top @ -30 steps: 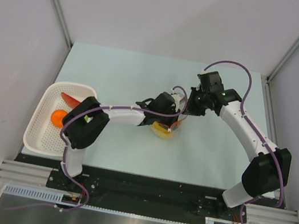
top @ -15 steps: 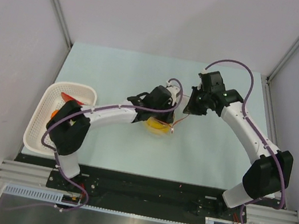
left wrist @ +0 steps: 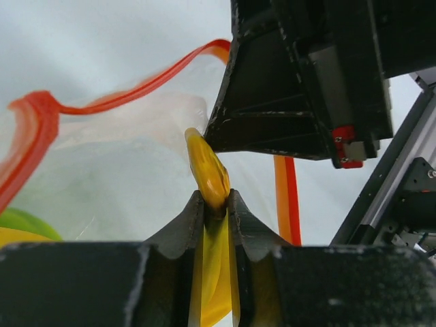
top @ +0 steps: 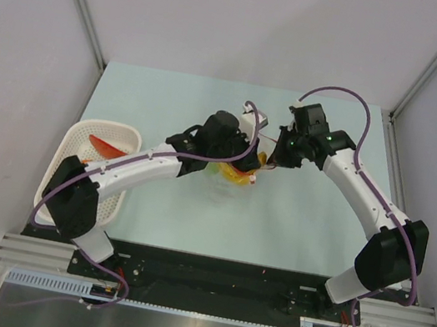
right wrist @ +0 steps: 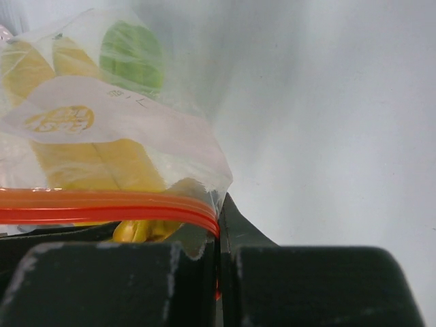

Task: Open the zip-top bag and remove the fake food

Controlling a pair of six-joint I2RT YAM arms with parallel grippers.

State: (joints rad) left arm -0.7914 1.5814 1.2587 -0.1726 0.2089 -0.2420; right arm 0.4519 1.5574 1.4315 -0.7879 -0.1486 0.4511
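Overhead view of a pale desk (top: 310, 222). The clear bag (top: 237, 175) is found near the middle, between the ends of two robot arms. The right pincer (right wrist: 219, 231), just right of the bag, is pinched tight on the bag's rim at the red zip strip (right wrist: 102, 204), so the mouth is kept open. The left pincer (left wrist: 216, 204) is set at that mouth and is clamped narrowly on the tip of a yellow banana (left wrist: 208, 174). A green fruit (right wrist: 129, 58) and other yellow shapes are seen through the plastic, inside the bag. Well left of the bag, a white basket (top: 58, 186) is seen with a red piece (top: 105, 146) in it.

Compared with a second ago, the left arm has been stretched farther forward and its wrist swung in over the mouth. The bag has been drawn slightly away from the arm bases. It is judged that the bag is already opened and the banana is about to be pulled out, with the other pieces left to remove.
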